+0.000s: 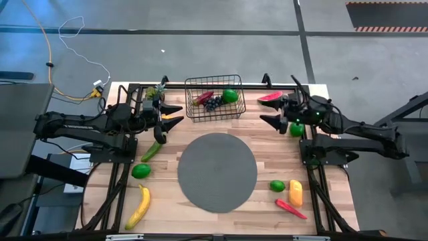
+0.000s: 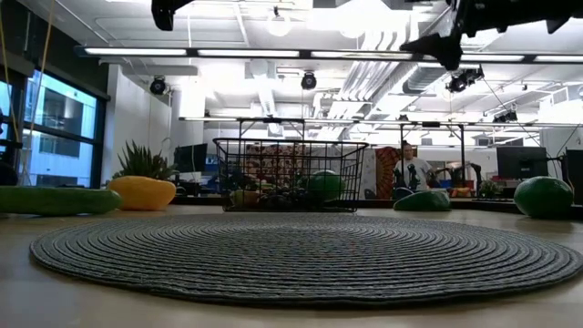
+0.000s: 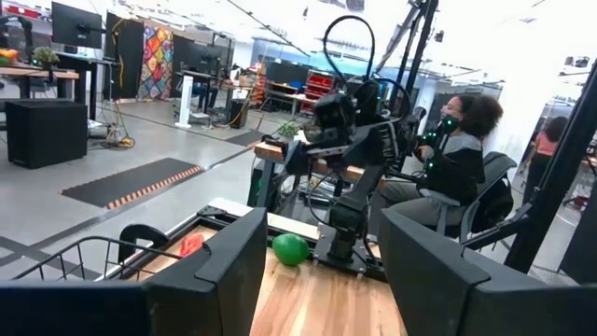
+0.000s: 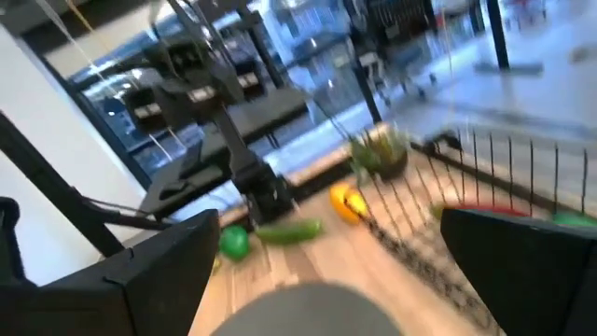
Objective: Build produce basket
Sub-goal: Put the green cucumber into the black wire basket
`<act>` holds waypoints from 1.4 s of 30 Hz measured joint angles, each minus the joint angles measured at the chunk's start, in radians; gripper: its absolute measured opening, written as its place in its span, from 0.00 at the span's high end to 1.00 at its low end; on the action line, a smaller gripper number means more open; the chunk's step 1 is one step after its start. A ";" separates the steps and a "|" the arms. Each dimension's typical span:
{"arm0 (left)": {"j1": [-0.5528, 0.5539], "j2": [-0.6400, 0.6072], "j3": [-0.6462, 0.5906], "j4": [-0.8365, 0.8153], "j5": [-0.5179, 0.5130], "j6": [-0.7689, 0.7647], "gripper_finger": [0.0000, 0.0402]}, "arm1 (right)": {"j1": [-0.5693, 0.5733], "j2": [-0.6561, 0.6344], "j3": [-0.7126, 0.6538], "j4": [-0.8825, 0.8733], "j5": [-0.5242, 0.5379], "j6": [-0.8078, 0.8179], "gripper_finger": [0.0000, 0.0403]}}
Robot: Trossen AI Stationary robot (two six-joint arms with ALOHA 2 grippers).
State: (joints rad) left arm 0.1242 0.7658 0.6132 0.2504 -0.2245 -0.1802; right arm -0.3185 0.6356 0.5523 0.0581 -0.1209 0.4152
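The black wire basket (image 1: 214, 98) stands at the table's far middle and holds a red chilli, dark grapes and a green lime (image 1: 230, 96). My left gripper (image 1: 171, 116) hangs open and empty above the table, just left of the basket. My right gripper (image 1: 270, 111) hangs open and empty just right of it, near the watermelon slice (image 1: 270, 96) and a lime (image 1: 296, 128). A cucumber (image 1: 150, 150), a lime (image 1: 140, 171) and a banana (image 1: 138, 206) lie on the left. A lime (image 1: 277, 185), an orange-yellow piece (image 1: 295, 193) and a red chilli (image 1: 291, 209) lie at the near right.
A round grey woven mat (image 1: 217, 171) lies in the table's middle. A small yellow piece (image 2: 141, 192) and a leafy green top (image 1: 155, 92) sit near my left arm. A person (image 3: 457, 154) sits beyond the table's right side.
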 joint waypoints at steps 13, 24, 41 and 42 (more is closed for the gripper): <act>0.000 0.000 0.000 0.000 -0.024 -0.016 0.52 | 0.000 0.000 0.008 0.006 0.004 -0.058 0.03; -0.001 0.072 0.204 -0.634 0.091 -0.207 0.32 | 0.000 0.000 0.009 0.006 0.003 -0.058 0.03; 0.022 0.425 0.218 -1.367 0.035 -0.609 0.21 | 0.000 0.000 0.009 -0.015 0.000 -0.023 0.03; 0.035 0.448 0.218 -1.358 0.052 -0.613 0.21 | 0.000 0.000 0.009 -0.016 0.000 -0.023 0.03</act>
State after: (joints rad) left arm 0.1592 1.2140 0.8310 -1.1079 -0.1730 -0.7931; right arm -0.3187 0.6357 0.5613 0.0420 -0.1210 0.3923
